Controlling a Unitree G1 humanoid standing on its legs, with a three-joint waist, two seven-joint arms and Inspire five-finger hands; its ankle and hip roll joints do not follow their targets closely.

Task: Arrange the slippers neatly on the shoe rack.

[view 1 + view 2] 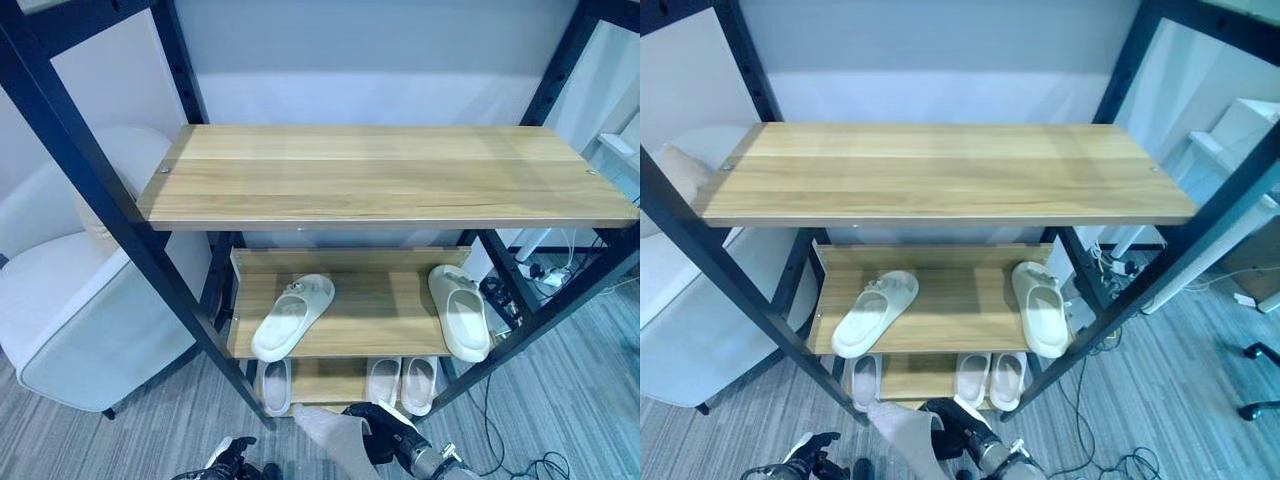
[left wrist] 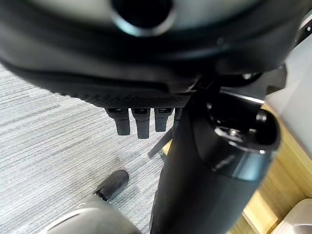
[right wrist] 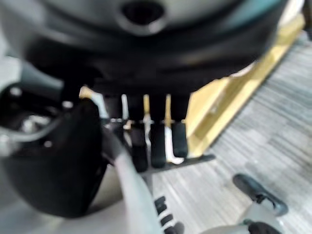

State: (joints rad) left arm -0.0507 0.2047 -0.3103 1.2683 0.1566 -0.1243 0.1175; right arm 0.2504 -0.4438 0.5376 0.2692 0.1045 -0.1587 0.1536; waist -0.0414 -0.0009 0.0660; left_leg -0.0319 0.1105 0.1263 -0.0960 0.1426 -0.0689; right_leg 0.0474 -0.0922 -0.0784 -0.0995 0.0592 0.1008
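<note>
Right hand (image 1: 385, 432) is seen low at the near edge, in front of the shoe rack (image 1: 380, 175), fingers curled round a pale slipper (image 1: 330, 440). Left hand (image 1: 228, 462) is parked lower left with fingers hanging loose, nothing gripped. On the middle shelf (image 1: 370, 305), one slipper (image 1: 292, 316) is laid askew at the left and another (image 1: 460, 312) at the right. Three more (image 1: 400, 382) are lined up on the bottom shelf. A white armchair (image 1: 70, 300) is seen left of the rack.
</note>
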